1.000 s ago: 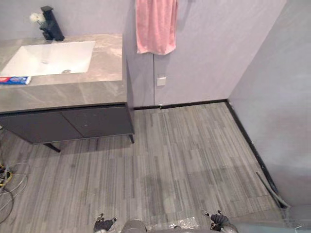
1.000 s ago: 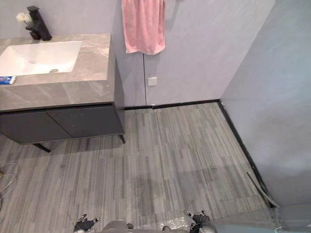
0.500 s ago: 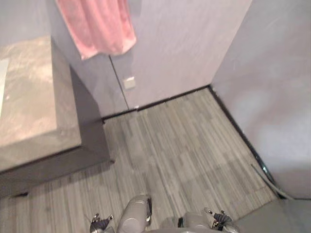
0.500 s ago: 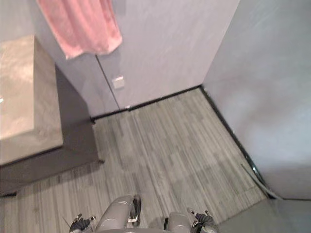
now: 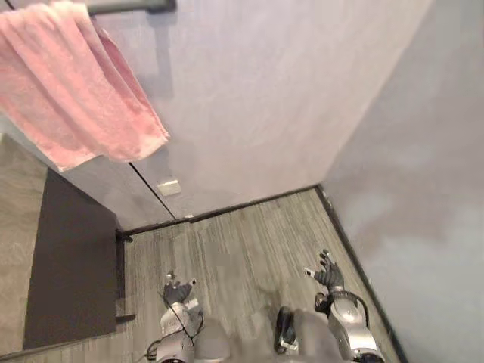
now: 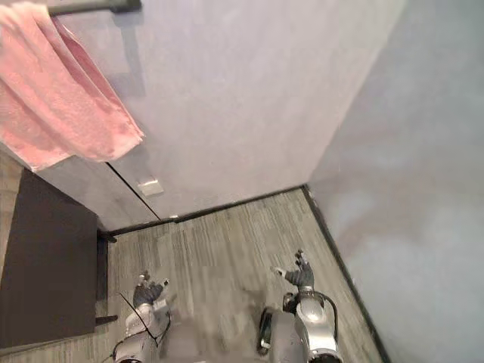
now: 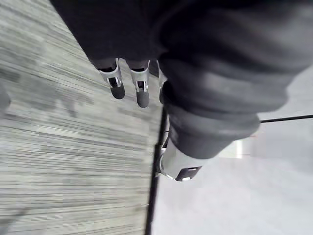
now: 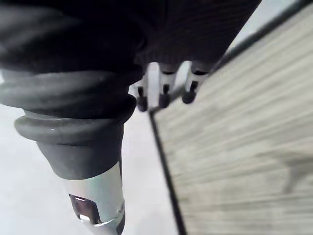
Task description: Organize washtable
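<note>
washtable: only its edge shows, far over on the robot's left, a strip of grey-brown worktop (image 5: pixel 15 249) with the dark cabinet (image 5: pixel 72 272) side dropping from it to the floor

left hand (image 5: pixel 178 293): low in the head views, just beside the cabinet's near corner, fingers spread and loose, nothing in it. its own wrist view has the fingers (image 7: pixel 117 89) out straight over the planks

right hand (image 5: pixel 326 273): out on the other side, close to the right wall, fingers fanned out, holding nothing either. wrist view shows straight fingers (image 8: pixel 163 96) above the floor edge

pink towel (image 5: pixel 72 106): draped over a dark rail (image 5: pixel 128 7) high on the back wall, hanging above the worktop end

wall plate (image 5: pixel 169 186): small pale one low on the back wall, under the towel

floor (image 5: pixel 234 249): grey striped planks, black skirting (image 5: pixel 227 209) running along the wall foot
</note>
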Tool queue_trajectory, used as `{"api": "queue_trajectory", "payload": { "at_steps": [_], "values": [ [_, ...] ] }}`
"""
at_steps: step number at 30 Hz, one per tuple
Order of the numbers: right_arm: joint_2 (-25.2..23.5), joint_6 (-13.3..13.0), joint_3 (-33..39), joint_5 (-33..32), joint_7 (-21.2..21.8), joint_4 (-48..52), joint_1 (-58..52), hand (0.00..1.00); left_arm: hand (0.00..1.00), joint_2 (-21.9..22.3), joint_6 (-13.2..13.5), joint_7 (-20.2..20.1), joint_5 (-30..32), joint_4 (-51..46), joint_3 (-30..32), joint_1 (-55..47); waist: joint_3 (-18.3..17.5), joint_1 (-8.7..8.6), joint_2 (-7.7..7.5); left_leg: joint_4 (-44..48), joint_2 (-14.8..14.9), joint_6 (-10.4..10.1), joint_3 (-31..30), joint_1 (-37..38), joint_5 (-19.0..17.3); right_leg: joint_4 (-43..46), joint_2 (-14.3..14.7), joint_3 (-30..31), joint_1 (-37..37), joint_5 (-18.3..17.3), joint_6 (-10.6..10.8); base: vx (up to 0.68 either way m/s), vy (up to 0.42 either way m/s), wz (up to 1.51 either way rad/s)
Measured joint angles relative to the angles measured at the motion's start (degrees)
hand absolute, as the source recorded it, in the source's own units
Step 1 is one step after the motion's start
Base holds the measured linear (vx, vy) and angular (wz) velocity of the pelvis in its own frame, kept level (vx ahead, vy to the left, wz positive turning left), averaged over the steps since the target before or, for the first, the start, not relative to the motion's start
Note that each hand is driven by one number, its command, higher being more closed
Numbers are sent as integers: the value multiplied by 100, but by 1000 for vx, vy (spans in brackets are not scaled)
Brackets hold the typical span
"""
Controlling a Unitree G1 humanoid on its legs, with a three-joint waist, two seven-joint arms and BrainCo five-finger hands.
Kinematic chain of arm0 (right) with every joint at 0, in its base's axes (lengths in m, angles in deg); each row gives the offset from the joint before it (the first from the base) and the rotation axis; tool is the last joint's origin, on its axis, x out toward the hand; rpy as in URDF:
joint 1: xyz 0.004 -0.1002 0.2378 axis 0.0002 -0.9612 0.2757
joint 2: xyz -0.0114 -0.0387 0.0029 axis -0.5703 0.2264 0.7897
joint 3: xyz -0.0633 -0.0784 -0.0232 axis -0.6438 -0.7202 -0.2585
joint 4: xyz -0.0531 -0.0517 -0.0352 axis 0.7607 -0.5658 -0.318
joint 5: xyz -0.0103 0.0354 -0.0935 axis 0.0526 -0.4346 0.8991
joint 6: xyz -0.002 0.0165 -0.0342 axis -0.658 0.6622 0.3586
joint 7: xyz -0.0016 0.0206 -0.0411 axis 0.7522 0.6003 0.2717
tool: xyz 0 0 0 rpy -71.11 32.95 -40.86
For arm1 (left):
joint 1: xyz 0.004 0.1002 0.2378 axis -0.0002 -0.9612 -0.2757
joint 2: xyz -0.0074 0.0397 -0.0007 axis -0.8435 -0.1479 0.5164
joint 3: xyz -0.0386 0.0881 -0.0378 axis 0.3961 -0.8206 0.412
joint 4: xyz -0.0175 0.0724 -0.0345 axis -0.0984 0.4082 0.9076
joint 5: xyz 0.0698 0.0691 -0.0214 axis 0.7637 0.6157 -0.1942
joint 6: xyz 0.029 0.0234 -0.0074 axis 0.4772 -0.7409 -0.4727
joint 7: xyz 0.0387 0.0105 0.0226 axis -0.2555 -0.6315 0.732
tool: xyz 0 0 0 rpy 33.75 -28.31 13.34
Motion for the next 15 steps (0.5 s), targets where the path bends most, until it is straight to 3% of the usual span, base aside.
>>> {"api": "queue_trajectory", "payload": {
  "at_steps": [1,2,3,4,5,6,7,8,10,11,12,13,14,15],
  "values": [
    [181,-350,-191,-4,-179,213,68,0,0,-24,186,916,369,-1317,-36,-106,-59,17,-119,-2218,-87,-143,1108,-1053,154,-1294,-69,-847,1367,-155,248,1090,-301,178],
    [258,-350,-244,-6,-177,230,63,0,0,-40,200,1079,464,-1435,-33,-169,-128,12,35,-3040,-206,40,1287,-1055,837,-1280,18,-859,1456,-222,356,1221,-110,177],
    [178,-322,-230,-10,-184,190,-12,0,0,-209,220,1148,551,-1514,-51,-224,-195,-17,-69,-3349,-423,348,1445,-948,1026,-1045,-47,-795,1567,-476,516,611,112,96],
    [78,-320,-221,-11,-185,195,42,0,0,-260,147,1140,548,-1825,64,-157,-158,6,-216,-3577,-576,407,1288,-886,1064,-600,-188,-797,1472,-444,568,530,81,107],
    [76,-324,-232,-10,-183,195,99,0,0,-174,131,1168,566,-2125,209,-132,-106,-34,-182,-3664,-586,407,1155,-835,1064,-273,-270,-756,1299,-565,626,267,43,96],
    [41,-351,-275,-9,-160,218,205,0,0,24,120,1426,771,-2839,578,-137,-117,18,-222,-3767,-626,393,1070,-770,1058,-619,-385,-747,1337,-805,782,253,16,64],
    [-82,-437,-268,-15,-170,403,247,0,0,13,124,1811,1176,-3675,871,-126,-101,109,-429,-3572,-774,218,1095,-761,859,-1596,-762,-812,1532,-31,915,216,-1,71],
    [-134,-554,-242,-15,-168,536,222,0,0,-5,152,2089,1540,-4175,1004,-102,-75,111,-355,-3274,-755,131,1057,-859,555,-1627,-685,-750,1750,-231,1142,194,-25,60],
    [-105,-568,-96,-8,-160,675,51,0,0,22,116,2561,2236,-4881,1147,-210,-170,179,-251,-2891,-723,61,1100,-958,78,-1591,-738,-922,1842,-276,1144,196,81,29],
    [-61,-559,-4,-2,-158,671,-22,0,0,55,85,2853,2554,-5269,1320,-347,-229,191,-62,-2739,-740,148,1189,-954,-196,-1146,-886,-883,1712,-306,1098,226,179,-6],
    [-62,-545,27,-2,-165,668,-65,0,0,39,57,2968,2650,-5390,1408,-364,-232,197,-30,-2688,-786,209,1236,-930,-297,-769,-1017,-851,1568,-334,1039,218,262,-13],
    [-77,-519,26,2,-167,667,-125,0,0,20,4,3102,2769,-5567,1538,-372,-238,190,-35,-2676,-880,275,1320,-869,-400,-119,-1250,-827,1283,-336,734,228,313,-6],
    [-87,-466,22,47,-159,659,-140,0,0,9,-97,3239,2880,-5807,1707,-390,-240,142,-37,-2715,-1016,437,1365,-758,-520,678,-1514,-881,921,-87,190,378,442,-6],
    [-147,-423,24,58,-159,633,-141,0,0,-15,-165,3354,3059,-6094,1700,-383,-213,72,20,-2875,-1143,666,1367,-410,-648,1443,-1611,-650,544,-6,91,427,399,3]
  ]
}}
